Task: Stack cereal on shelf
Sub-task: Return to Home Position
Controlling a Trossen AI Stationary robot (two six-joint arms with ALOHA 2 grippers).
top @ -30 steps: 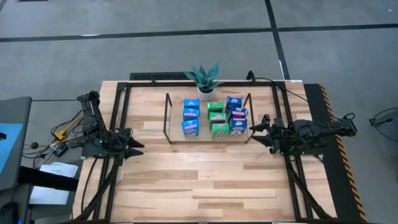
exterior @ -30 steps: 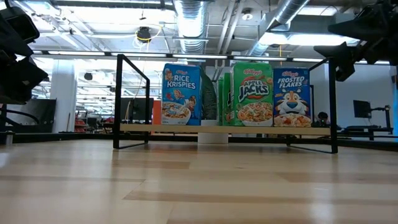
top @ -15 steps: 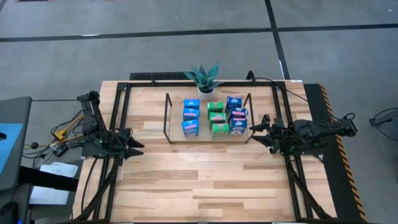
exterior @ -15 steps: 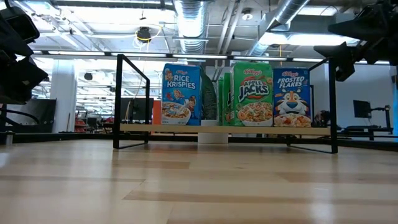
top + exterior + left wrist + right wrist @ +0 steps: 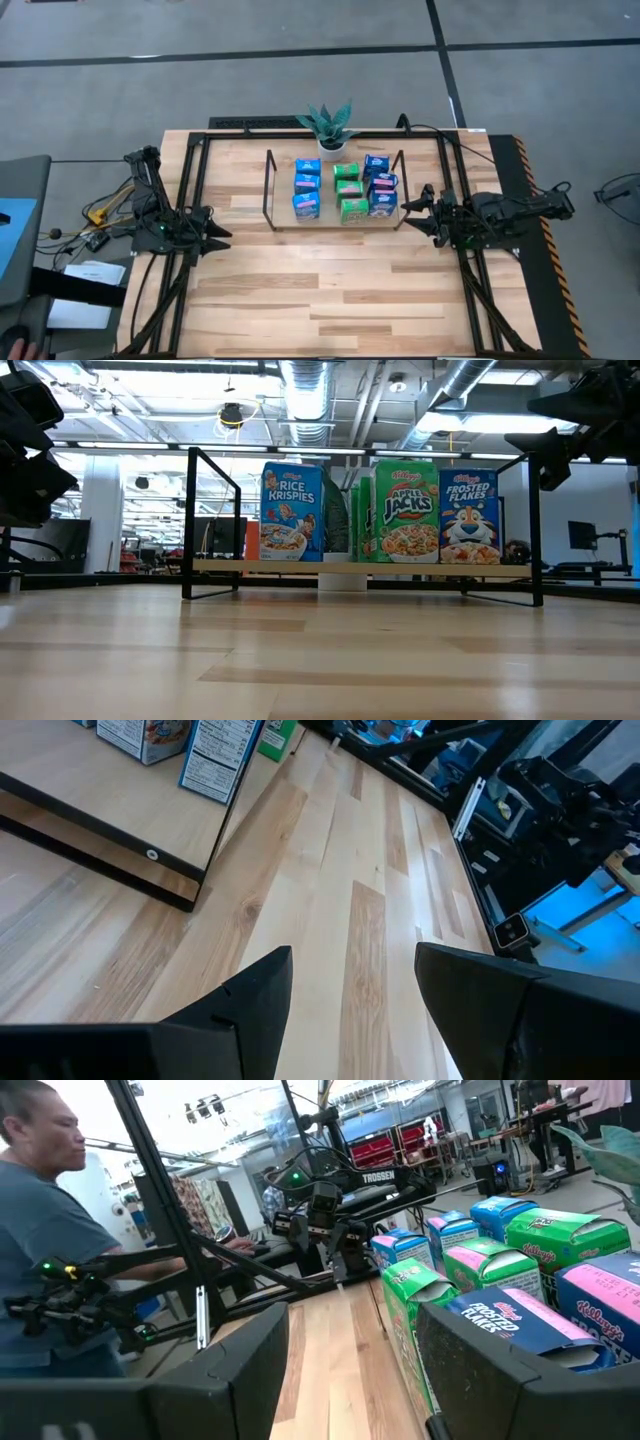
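Right end effector [image 5: 410,216] hangs beside the cereal [image 5: 349,188].

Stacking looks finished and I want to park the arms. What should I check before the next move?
1. Left hand open and empty: ok.
2. Right hand open and empty: ok.
3. Nine cereal boxes upright on the shelf: ok.
4. Both hands apart from the shelf: not ok.
5. Person beyond the table at a safe distance: cannot tell.
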